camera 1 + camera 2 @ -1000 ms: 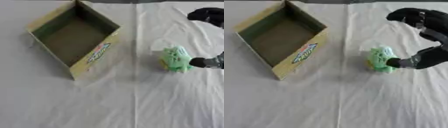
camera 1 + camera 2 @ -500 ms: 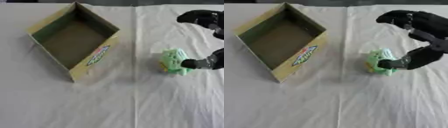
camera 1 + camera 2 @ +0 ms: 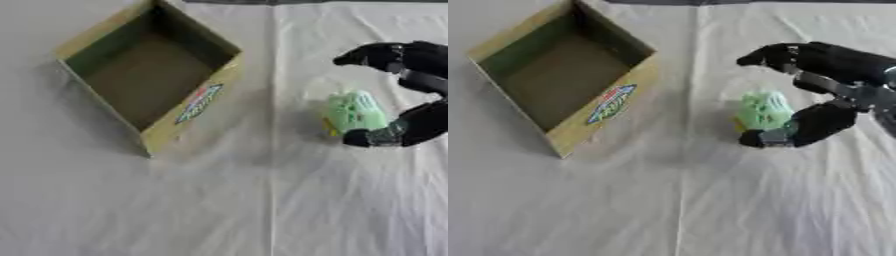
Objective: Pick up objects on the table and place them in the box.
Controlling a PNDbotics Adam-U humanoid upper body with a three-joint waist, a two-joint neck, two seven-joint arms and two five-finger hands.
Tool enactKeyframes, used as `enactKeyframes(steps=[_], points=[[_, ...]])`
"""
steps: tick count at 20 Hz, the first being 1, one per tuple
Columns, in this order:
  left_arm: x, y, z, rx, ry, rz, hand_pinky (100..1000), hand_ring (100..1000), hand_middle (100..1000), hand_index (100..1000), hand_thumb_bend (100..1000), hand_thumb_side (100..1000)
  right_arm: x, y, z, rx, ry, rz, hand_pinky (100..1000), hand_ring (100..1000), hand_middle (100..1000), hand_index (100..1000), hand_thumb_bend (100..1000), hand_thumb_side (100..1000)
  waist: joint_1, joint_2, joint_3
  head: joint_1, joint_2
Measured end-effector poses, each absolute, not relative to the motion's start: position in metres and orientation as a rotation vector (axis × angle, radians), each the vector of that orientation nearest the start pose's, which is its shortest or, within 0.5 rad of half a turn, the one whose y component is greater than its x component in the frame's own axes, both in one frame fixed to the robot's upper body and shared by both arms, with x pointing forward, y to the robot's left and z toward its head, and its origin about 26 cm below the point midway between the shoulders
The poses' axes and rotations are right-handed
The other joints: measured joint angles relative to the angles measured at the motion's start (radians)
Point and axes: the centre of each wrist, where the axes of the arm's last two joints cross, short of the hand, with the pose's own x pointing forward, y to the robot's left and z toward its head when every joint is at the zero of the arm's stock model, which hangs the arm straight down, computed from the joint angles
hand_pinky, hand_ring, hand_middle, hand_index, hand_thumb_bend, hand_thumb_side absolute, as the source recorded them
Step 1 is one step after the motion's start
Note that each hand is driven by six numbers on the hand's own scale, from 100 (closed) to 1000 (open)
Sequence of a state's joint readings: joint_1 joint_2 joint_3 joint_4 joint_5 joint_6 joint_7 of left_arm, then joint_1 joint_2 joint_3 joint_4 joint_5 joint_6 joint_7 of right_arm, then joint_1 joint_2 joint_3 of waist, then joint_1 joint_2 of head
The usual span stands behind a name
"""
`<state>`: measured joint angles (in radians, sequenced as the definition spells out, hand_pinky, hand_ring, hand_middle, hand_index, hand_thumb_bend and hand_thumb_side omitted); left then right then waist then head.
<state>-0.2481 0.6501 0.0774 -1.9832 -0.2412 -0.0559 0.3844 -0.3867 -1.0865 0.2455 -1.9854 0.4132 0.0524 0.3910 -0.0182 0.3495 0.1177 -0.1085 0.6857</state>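
Observation:
A small light-green object (image 3: 763,111) with a bit of yellow at its lower left lies on the white tablecloth, right of centre. My right hand (image 3: 833,80) reaches in from the right edge and arches over it. Its black fingers (image 3: 776,54) curve above the object's far side and the thumb (image 3: 794,132) hovers above its near side; the hand brackets it without closing. The open cardboard box (image 3: 188,107), yellow-edged with a green inside and a printed logo on its near wall, stands empty at the upper left. My left hand shows in neither view.
A white cloth (image 3: 219,200) covers the whole table, with a fold line running down the middle and creases near the object. A dark strip lies along the far edge at the top.
My right hand has moved leftward over the green object, fingers now spanning its top. The whole picture has also shifted slightly between frames.

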Motion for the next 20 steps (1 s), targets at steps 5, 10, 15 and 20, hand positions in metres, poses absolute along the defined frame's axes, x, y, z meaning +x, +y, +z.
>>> enactKeyframes(steps=[5, 10, 15, 20], points=[[0.29, 0.326, 0.23, 0.937, -2.361, -0.351, 445, 681, 871, 1000, 363, 844, 0.291, -0.303, 0.26, -0.937, -1.416, 1.702, 916, 936, 866, 1000, 574, 656, 0.0, 0.0, 0.003, -0.002, 0.0], [0.29, 0.326, 0.23, 0.934, -2.36, -0.344, 446, 684, 869, 996, 279, 833, 0.291, -0.302, 0.255, -0.925, -1.335, 1.695, 917, 944, 871, 1000, 542, 589, 0.0, 0.001, 0.006, -0.01, -0.001], [0.29, 0.326, 0.229, 0.924, -2.362, -0.339, 444, 682, 866, 993, 237, 835, 0.291, -0.302, 0.253, -0.908, -1.285, 1.685, 916, 944, 871, 1000, 532, 571, 0.0, 0.002, 0.006, -0.015, -0.001], [0.291, 0.325, 0.228, 0.899, -2.365, -0.329, 437, 678, 860, 987, 215, 836, 0.29, -0.303, 0.251, -0.915, -1.236, 1.67, 913, 942, 873, 1000, 508, 581, 0.0, 0.007, 0.008, -0.021, -0.002]])
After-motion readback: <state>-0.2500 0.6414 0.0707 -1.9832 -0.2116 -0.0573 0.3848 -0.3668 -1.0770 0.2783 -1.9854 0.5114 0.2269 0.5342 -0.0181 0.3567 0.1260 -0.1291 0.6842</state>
